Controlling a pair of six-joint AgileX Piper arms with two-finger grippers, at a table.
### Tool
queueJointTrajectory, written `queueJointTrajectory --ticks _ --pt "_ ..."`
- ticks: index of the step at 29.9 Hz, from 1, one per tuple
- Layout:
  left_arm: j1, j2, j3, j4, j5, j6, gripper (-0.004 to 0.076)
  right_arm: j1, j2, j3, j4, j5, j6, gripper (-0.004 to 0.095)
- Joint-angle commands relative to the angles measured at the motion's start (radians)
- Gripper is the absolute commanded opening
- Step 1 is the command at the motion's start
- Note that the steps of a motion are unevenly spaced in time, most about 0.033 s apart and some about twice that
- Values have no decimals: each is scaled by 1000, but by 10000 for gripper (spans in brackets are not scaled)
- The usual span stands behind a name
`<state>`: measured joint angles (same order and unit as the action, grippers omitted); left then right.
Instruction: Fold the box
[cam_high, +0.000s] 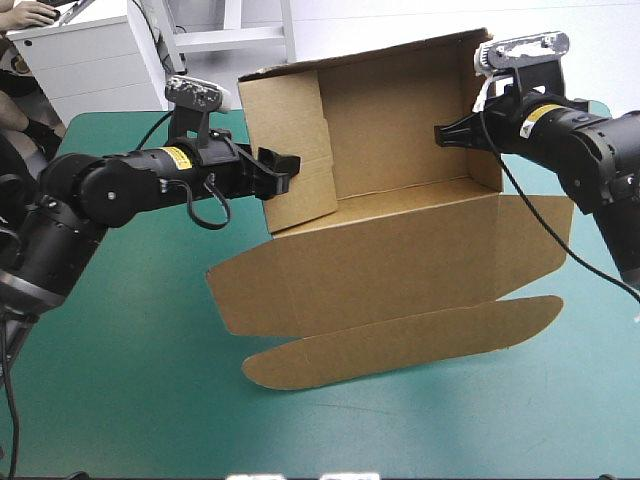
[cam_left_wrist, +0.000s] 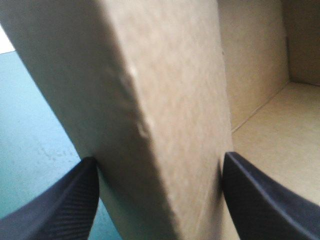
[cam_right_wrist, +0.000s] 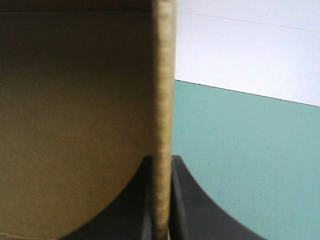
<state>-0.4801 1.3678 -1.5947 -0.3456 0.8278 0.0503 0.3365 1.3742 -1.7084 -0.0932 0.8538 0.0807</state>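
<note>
The brown box stands half-formed at the table's middle, its back and side walls raised. Its long front flaps hang down onto the teal-green cover. My left gripper is at the left side wall. In the left wrist view that thick, doubled wall fills the gap between the black fingers, which are closing on both faces. My right gripper pinches the right side wall near its top. In the right wrist view its fingers are almost shut on the thin board edge.
The cover lies bare in front of the box and toward the left front corner. A white cabinet stands beyond the far left edge. The rounded tuck flap rests on the cover nearest the front.
</note>
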Motion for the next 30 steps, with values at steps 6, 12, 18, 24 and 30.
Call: queueJointTrajectory --ticks 6,12,18,24,30 --pt "-115 2 -41 290 -165 -327 430 0 -22 -31 27 -111 57 3" --pt "-133 9 -41 293 -187 -327 191 0 -16 -31 24 -103 57 2" --pt "-133 11 -41 286 -194 -303 -10 0 3 -31 44 -25 54 2" --pt "-131 51 -39 346 -146 -289 -7 0 57 -31 39 55 54 2" --pt "-131 163 -39 359 -14 -254 -7 0 142 -31 101 176 30 -20"
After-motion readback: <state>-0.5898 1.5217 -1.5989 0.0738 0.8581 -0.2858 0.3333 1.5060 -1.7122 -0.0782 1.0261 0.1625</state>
